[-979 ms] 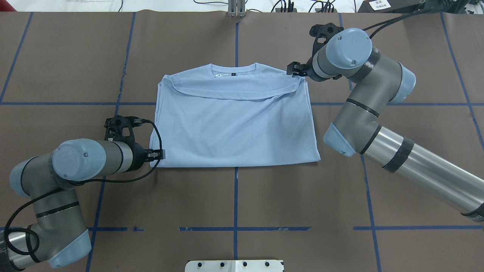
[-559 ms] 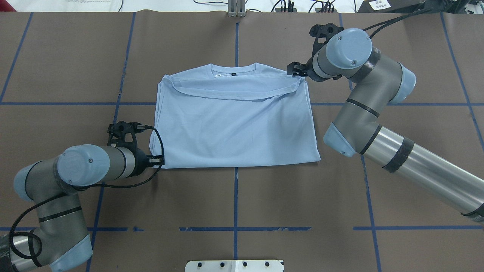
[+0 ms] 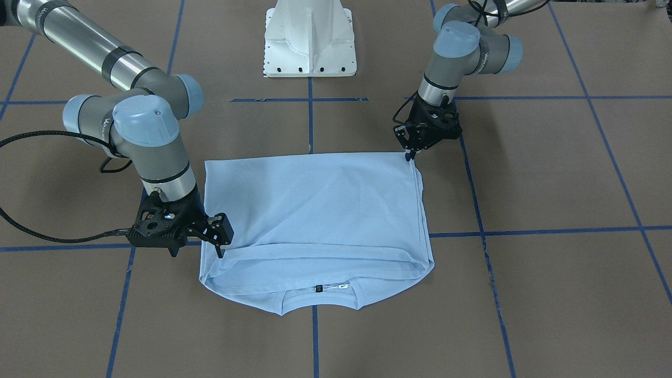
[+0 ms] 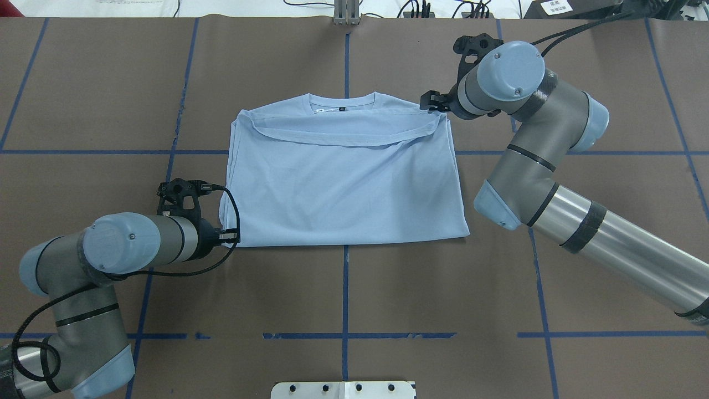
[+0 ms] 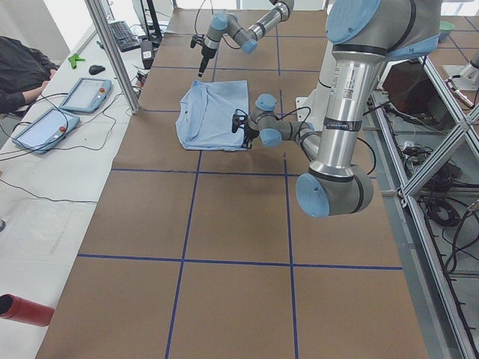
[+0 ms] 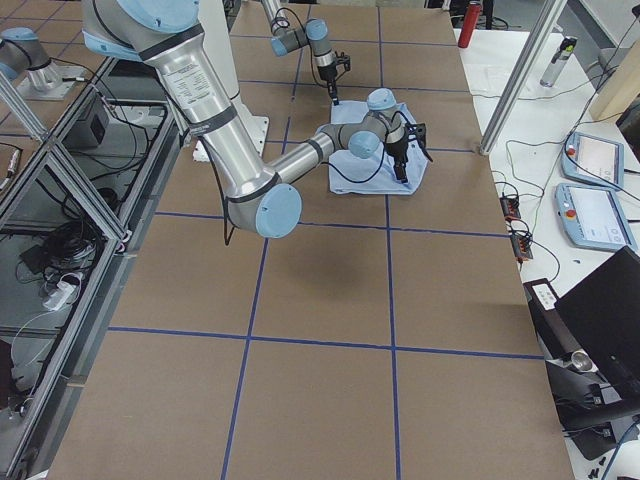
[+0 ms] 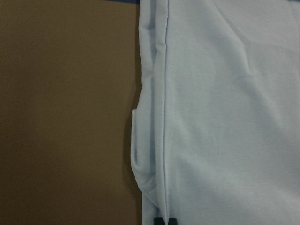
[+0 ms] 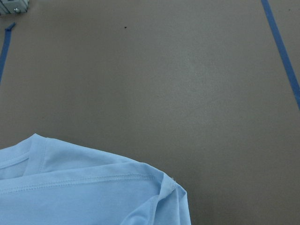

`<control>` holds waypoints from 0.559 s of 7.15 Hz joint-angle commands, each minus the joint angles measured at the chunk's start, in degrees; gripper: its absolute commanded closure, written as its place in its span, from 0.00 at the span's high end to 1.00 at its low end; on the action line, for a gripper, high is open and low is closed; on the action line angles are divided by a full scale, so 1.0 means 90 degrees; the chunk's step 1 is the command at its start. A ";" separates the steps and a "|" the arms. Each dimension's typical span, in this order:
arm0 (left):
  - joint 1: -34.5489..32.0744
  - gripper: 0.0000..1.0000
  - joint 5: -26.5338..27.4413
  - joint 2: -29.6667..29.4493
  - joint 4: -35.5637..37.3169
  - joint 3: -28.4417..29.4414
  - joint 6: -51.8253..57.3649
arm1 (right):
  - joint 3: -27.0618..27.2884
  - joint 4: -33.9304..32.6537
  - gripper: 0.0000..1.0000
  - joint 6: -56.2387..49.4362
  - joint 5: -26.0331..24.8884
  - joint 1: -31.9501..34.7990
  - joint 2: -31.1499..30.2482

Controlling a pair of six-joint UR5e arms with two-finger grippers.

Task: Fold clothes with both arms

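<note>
Brown gridded surface [image 4: 111, 83]. T-shirt [image 4: 343, 188] half-folded. Left gripper [image 4: 235, 237]: fingers narrow, apparently pinching a corner. Right gripper [image 4: 433, 103]: fingers wide open. Recommend lifting both corners level, together.

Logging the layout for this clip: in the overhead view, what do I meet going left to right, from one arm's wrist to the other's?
Left arm's light-blue wrist cap → black two-finger left gripper → dark neck label on the pale light-blue T-shirt → black two-finger right gripper → right arm's light-blue wrist cap.
</note>
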 commanded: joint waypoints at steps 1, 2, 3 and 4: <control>-0.0364 0.00 0.0004 -0.0004 0.0030 0.0057 0.0512 | 0.0000 0.0000 1.00 0.0003 0.0000 0.0000 -0.0006; -0.0753 0.00 0.0004 -0.0014 0.0030 0.0145 0.1000 | 0.0000 0.0000 1.00 -0.0007 0.0000 0.0000 -0.0006; -0.1260 0.00 -0.0005 -0.0091 0.0021 0.0523 0.1546 | 0.0000 0.0000 1.00 0.0002 0.0000 0.0000 0.0004; -0.1797 0.00 -0.0005 -0.0334 0.0021 0.0903 0.2141 | 0.0000 0.0000 1.00 0.0003 0.0000 0.0000 0.0004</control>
